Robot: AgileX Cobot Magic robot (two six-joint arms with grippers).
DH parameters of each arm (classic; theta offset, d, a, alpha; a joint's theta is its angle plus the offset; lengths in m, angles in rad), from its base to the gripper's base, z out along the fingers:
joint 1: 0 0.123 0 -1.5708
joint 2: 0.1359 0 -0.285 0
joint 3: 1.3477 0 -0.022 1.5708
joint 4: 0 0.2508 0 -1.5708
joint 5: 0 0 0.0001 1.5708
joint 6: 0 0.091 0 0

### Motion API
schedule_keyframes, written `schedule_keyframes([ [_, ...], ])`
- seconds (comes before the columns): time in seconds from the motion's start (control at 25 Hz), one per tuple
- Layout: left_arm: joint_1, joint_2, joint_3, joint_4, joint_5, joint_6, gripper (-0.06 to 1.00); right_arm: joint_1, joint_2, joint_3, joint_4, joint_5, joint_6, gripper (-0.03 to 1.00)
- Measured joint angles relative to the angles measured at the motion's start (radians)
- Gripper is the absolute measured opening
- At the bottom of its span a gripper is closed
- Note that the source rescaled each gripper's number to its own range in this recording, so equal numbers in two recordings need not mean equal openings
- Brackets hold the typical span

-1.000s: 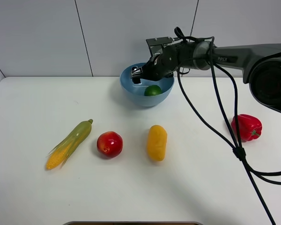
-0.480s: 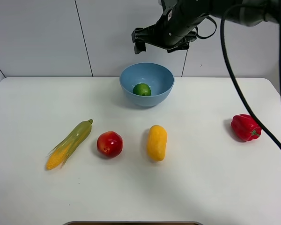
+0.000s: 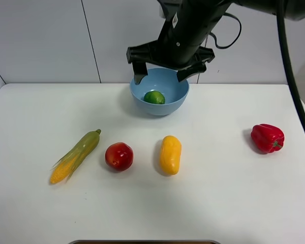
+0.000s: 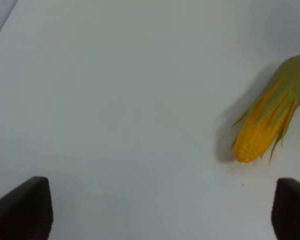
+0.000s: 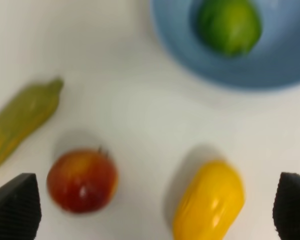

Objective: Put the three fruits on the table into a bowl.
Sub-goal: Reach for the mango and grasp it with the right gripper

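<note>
The green lime (image 3: 154, 97) lies inside the light-blue bowl (image 3: 165, 109) at the back middle of the white table (image 3: 218, 198). The red apple-like fruit (image 3: 119, 156) and the yellow-orange mango-like fruit (image 3: 170, 154) lie side by side on the table in front of the bowl. My right gripper (image 3: 162, 76) is open and empty, held high over the bowl's near side. The right wrist view shows the lime (image 5: 230, 25) in the bowl (image 5: 275, 70), the red fruit (image 5: 82, 181) and the mango-like fruit (image 5: 210, 202) below the open gripper (image 5: 152, 210). My left gripper (image 4: 155, 212) is open over bare table.
A green-husked corn cob (image 3: 75, 156) lies left of the red fruit; it also shows in the left wrist view (image 4: 265, 127) and the right wrist view (image 5: 20, 122). A red bell pepper (image 3: 267, 138) sits at the right. A grey wall stands behind the table.
My right gripper has let go of the lime in the bowl, risen out of it and swung forward to point down. The lime has rolled slightly left. The other things have not moved.
</note>
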Motion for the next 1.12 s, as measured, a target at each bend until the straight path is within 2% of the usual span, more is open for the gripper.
schedule_keyframes([
  [0.32,0.000,0.000,0.000,0.000,0.000,0.000,0.70,0.030,-0.171,0.355,0.003,-0.157,0.173,1.00],
  [0.48,0.000,0.000,0.000,0.000,0.000,0.000,0.70,0.045,-0.219,0.469,0.005,-0.189,0.240,1.00],
  [0.88,0.000,0.000,0.000,0.000,0.000,0.001,0.71,0.049,-0.156,0.491,0.006,-0.211,0.372,1.00],
  [1.12,0.000,0.000,0.000,0.000,0.000,0.001,0.71,0.049,-0.079,0.491,-0.001,-0.206,0.411,1.00],
])
